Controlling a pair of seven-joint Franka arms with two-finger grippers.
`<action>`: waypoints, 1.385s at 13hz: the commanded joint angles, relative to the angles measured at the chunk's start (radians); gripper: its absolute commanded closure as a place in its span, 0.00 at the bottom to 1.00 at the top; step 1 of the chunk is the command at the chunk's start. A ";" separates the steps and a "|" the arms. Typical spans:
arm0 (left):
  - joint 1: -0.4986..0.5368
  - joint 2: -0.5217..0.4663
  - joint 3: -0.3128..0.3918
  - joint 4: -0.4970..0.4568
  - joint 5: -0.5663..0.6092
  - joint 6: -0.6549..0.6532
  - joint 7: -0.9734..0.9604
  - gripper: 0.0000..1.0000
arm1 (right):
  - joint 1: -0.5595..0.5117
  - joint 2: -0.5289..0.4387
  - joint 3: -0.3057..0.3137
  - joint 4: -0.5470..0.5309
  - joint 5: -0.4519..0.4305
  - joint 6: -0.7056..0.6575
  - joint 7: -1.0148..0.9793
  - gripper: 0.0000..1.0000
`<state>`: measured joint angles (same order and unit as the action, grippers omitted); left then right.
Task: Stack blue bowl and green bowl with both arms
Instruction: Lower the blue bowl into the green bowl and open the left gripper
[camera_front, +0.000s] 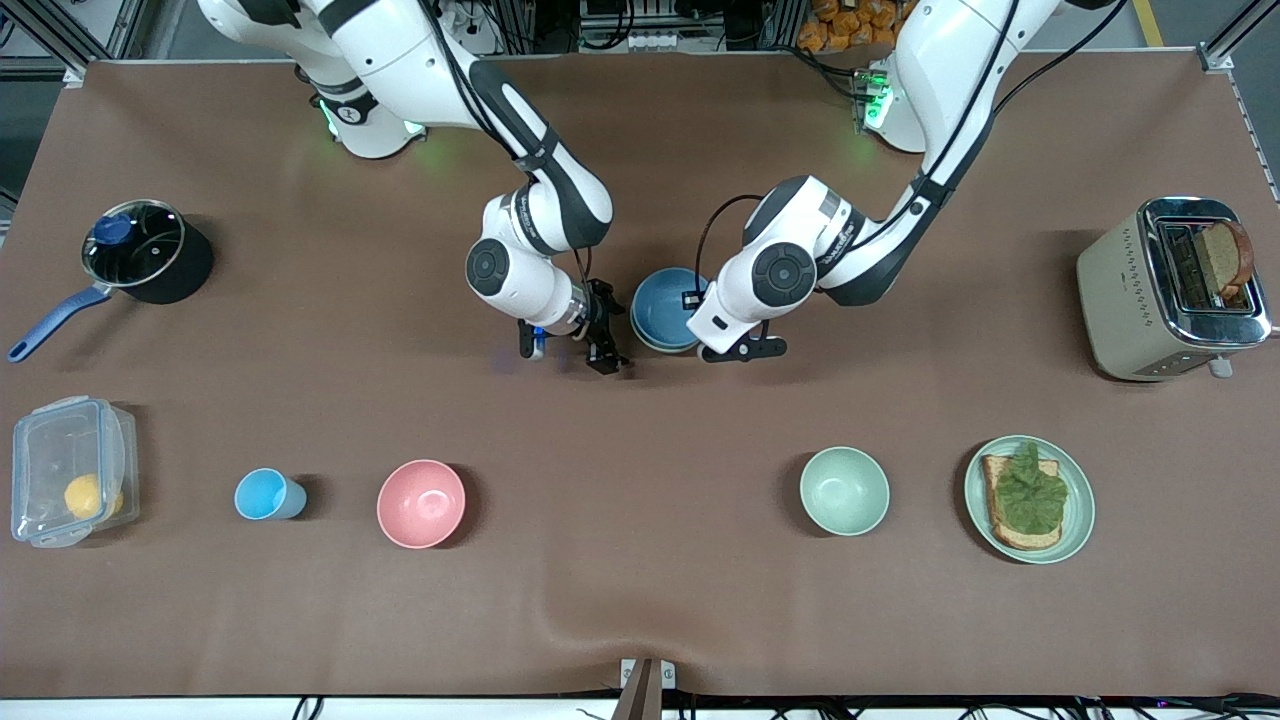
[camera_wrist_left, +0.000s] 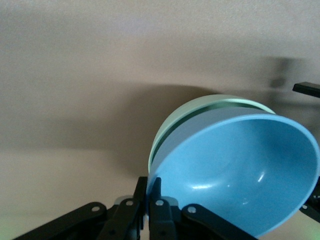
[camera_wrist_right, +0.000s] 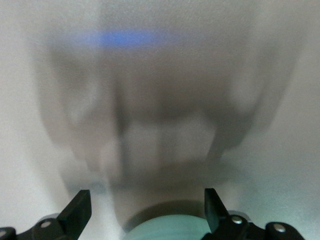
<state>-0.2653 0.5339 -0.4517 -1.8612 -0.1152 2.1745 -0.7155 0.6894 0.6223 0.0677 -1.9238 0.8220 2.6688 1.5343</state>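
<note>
Mid-table, between the two wrists: the blue bowl (camera_front: 666, 308) sits nested inside the green bowl (camera_front: 650, 342), of which only a thin rim edge shows under the blue one in the front view. The left wrist view shows the same pairing, with the blue bowl (camera_wrist_left: 240, 175) in front and the green bowl (camera_wrist_left: 200, 112) wrapped round its outer wall as a pale crescent.

Left gripper (camera_front: 700, 345): at the stack's edge toward the left arm's end of the table. Its fingers (camera_wrist_left: 155, 200) are closed together on the blue bowl's rim, one finger inside the wall and one outside, as the left wrist view shows. The bowl appears tilted in that view. Whether the outer finger also pinches the green wall cannot be told.

Right gripper (camera_front: 600, 350): just beside the stack, toward the right arm's end of the table, low over the brown tablecloth (camera_front: 640, 600). Its fingers (camera_wrist_right: 77, 210) stand spread wide with nothing between them. A curved green edge (camera_wrist_right: 165, 230) shows low between the fingertips in the right wrist view, reaching the right-hand one and clear of the left-hand one.

Elsewhere on the cloth, well apart from the stack and nearer the front camera: a pink bowl (camera_front: 421, 503), a light-blue cup (camera_front: 265, 494), a paler mint bowl (camera_front: 844, 490), and a green plate (camera_front: 1080, 510) with toast.
</note>
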 joint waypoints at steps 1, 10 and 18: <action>-0.020 0.017 0.004 0.013 -0.027 0.024 -0.018 1.00 | 0.002 0.002 0.001 0.005 0.029 0.008 -0.031 0.00; -0.028 0.024 0.004 0.016 -0.027 0.025 -0.019 0.00 | 0.006 -0.003 0.001 0.002 0.028 0.005 -0.033 0.00; 0.090 -0.163 0.021 0.215 -0.012 -0.273 -0.019 0.00 | -0.007 -0.065 -0.005 -0.046 0.020 -0.015 -0.100 0.00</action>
<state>-0.2316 0.4393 -0.4354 -1.7123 -0.1158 2.0339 -0.7346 0.6892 0.6116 0.0668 -1.9233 0.8220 2.6678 1.4838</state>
